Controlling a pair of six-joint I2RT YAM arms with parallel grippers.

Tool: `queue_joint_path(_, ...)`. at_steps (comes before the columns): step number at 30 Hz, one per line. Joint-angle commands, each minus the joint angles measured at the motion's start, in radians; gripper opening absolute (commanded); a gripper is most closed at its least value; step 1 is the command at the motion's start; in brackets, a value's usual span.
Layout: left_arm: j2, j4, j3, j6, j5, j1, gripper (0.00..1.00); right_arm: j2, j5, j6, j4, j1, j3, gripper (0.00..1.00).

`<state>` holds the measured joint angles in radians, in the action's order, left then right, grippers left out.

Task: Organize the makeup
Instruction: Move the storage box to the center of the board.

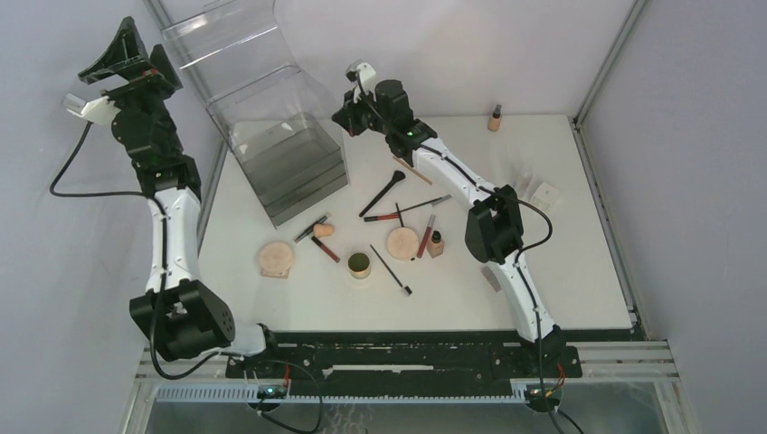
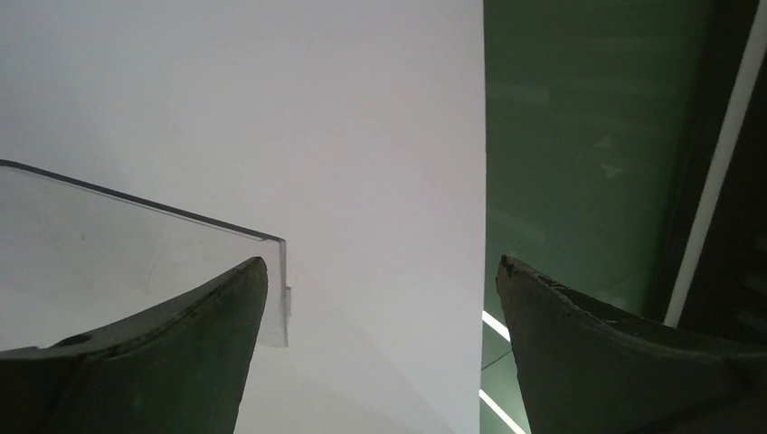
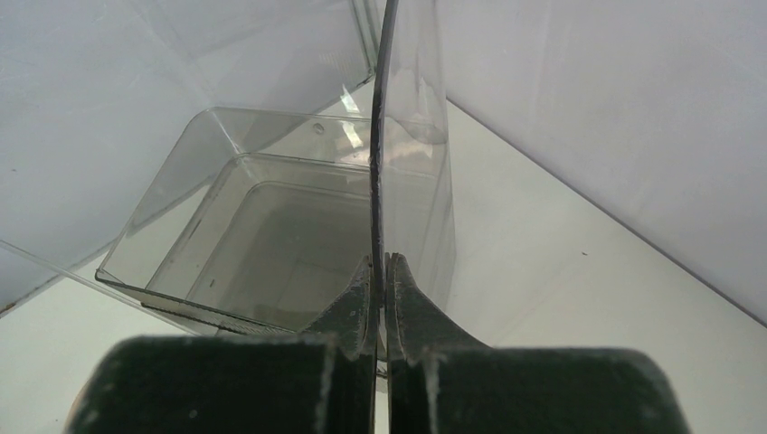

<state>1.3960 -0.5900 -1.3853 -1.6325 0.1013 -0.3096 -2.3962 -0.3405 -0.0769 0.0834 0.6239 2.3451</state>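
The makeup lies loose mid-table: two round tan compacts (image 1: 277, 258) (image 1: 402, 242), a peach sponge (image 1: 324, 231), a beige bottle (image 1: 436, 244), black brushes (image 1: 384, 193) (image 1: 391, 269) and red lip tubes (image 1: 326, 250). Another bottle (image 1: 495, 117) stands far back. White cube boxes (image 1: 543, 192) sit at the right. My right gripper (image 1: 348, 113) (image 3: 382, 264) is shut on the thin edge of the clear box's raised lid (image 3: 380, 163). My left gripper (image 1: 122, 54) (image 2: 382, 271) hangs open and empty, high at the far left.
The big clear plastic box (image 1: 289, 167) stands at the back left, its open top compartment (image 3: 271, 235) below my right fingers. A corner of clear plastic (image 2: 136, 235) shows past my left fingers. A green-topped jar (image 1: 360, 265) sits among the makeup.
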Motion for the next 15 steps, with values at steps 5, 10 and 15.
queue_joint_path(5, -0.178, 0.43, -0.027, 0.376, -0.144, -0.016, 1.0, 0.008, -0.136, -0.113, 0.018, 0.023, 0.068, 0.0)
queue_joint_path(10, -0.292, 0.612, 0.031, 0.622, -0.106, -0.013, 1.0, -0.024, -0.169, -0.133, -0.033, -0.001, 0.093, 0.0)
queue_joint_path(15, -0.388, 0.7, 0.097, 0.75, -0.076, 0.009, 1.0, -0.077, -0.148, -0.144, -0.055, 0.018, 0.175, 0.0)
